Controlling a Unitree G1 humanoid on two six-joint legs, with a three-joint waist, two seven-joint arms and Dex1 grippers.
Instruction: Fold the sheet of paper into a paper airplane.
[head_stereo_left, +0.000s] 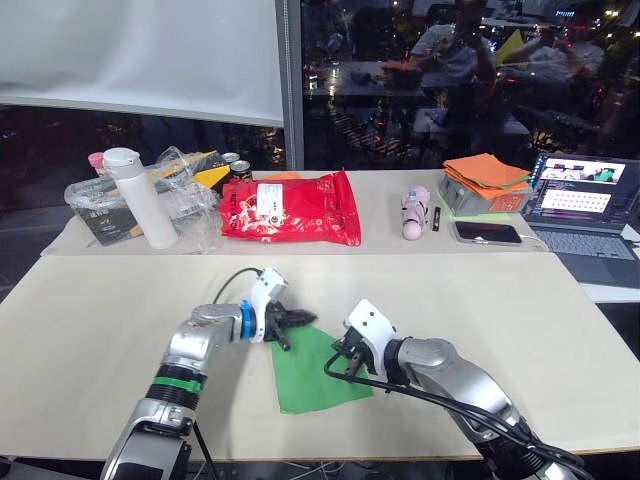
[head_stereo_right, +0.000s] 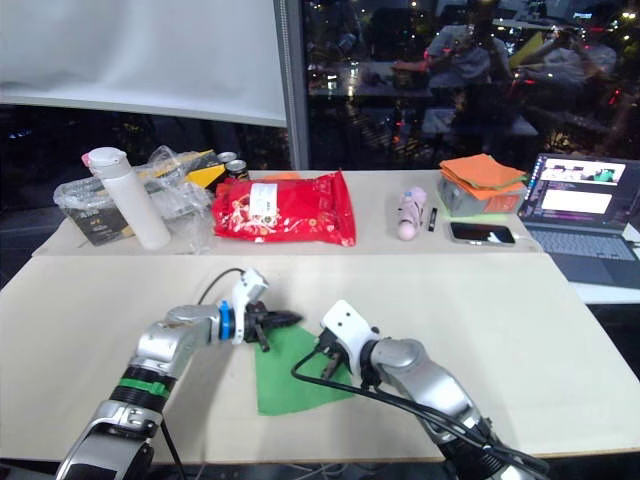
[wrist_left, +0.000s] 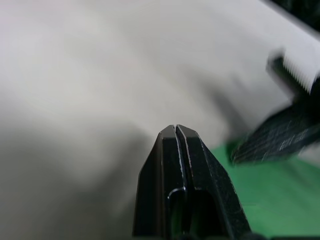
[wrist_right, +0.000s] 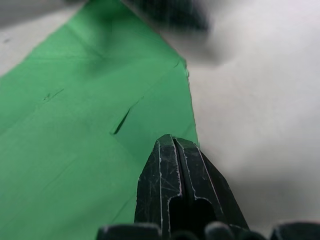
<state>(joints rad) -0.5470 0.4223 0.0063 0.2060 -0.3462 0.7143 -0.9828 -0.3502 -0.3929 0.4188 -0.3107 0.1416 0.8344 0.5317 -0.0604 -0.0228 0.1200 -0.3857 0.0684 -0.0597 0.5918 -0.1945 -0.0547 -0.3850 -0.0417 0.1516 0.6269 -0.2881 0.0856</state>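
The sheet of paper (head_stereo_left: 316, 368) lies flat on the bench (head_stereo_left: 480, 300), lower centre of the frame, its long axis running from its narrow upper end toward the lower edge. The left hand (head_stereo_left: 290, 325), fingers pressed together, reaches rightward to that upper end. The right hand (head_stereo_left: 345, 362), fingers together, angles leftward at its right edge.

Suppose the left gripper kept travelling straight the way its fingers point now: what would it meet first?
Probably the bare bench top: the left gripper, fingers shut, points past the upper end of the sheet of paper, though depth is unclear.
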